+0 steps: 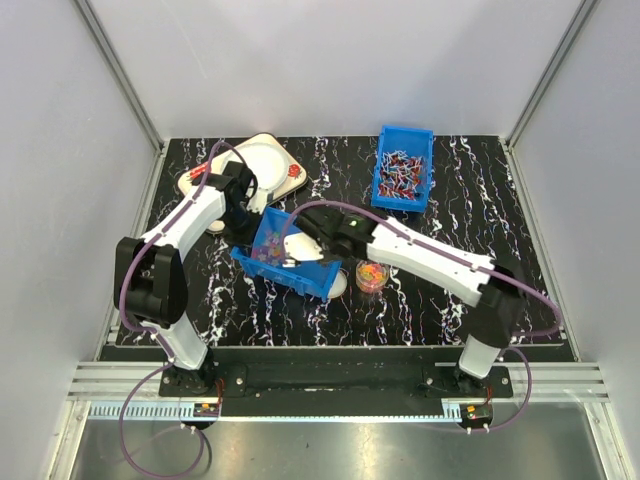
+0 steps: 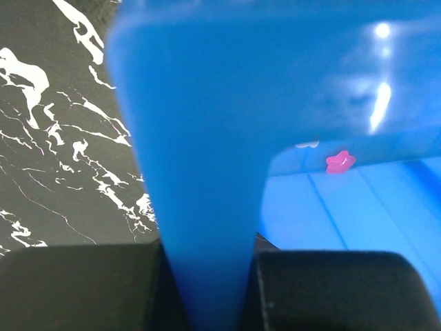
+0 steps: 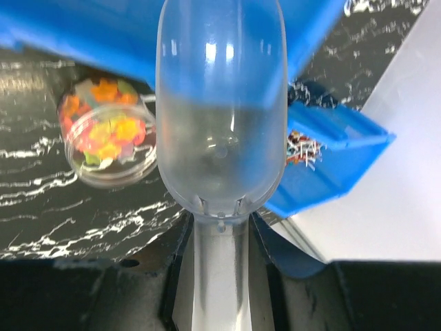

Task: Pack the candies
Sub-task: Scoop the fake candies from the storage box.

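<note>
Small multicoloured candies (image 1: 268,244) lie in a tilted blue bin (image 1: 300,272) at the table's middle. My left gripper (image 1: 243,215) is shut on that bin's wall (image 2: 200,172), and one pink candy (image 2: 340,161) shows inside. My right gripper (image 1: 325,240) is shut on the handle of a clear plastic scoop (image 3: 220,124), whose bowl (image 1: 297,250) reaches into the bin and looks empty. A small clear round container (image 1: 371,275) with colourful candies (image 3: 107,134) stands just right of the bin.
A second blue bin (image 1: 403,168) with wrapped red-white-dark sweets sits at the back right. A white scale-like tray (image 1: 262,160) rests at the back left. A white round lid (image 1: 338,285) lies under the tilted bin's near corner. Grey walls enclose the marbled table (image 1: 450,210).
</note>
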Robot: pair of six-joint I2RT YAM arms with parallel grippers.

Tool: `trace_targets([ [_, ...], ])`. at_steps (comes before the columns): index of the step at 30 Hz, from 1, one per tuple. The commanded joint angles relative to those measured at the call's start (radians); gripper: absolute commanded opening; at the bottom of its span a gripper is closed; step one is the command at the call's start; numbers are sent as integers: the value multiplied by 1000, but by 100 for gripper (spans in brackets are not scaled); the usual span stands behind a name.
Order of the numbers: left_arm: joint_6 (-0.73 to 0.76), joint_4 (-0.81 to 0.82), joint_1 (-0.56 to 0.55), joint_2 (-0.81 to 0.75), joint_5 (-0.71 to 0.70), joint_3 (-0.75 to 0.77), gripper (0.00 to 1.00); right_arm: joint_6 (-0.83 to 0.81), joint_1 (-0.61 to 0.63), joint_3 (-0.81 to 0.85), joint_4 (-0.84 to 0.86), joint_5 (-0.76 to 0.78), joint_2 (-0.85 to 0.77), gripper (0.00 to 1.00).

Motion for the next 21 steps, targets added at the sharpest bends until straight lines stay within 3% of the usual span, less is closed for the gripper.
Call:
trace_targets([
  [1, -8, 26, -1, -39, 31, 36, 0, -37, 38, 111, 8, 73, 94, 0],
  [14, -9, 26, -5, -49, 21, 36, 0, 11, 83, 363, -56, 110, 444, 0],
  [21, -8, 27, -5, -49, 24, 36, 0, 32, 98, 418, -23, -74, 496, 0],
])
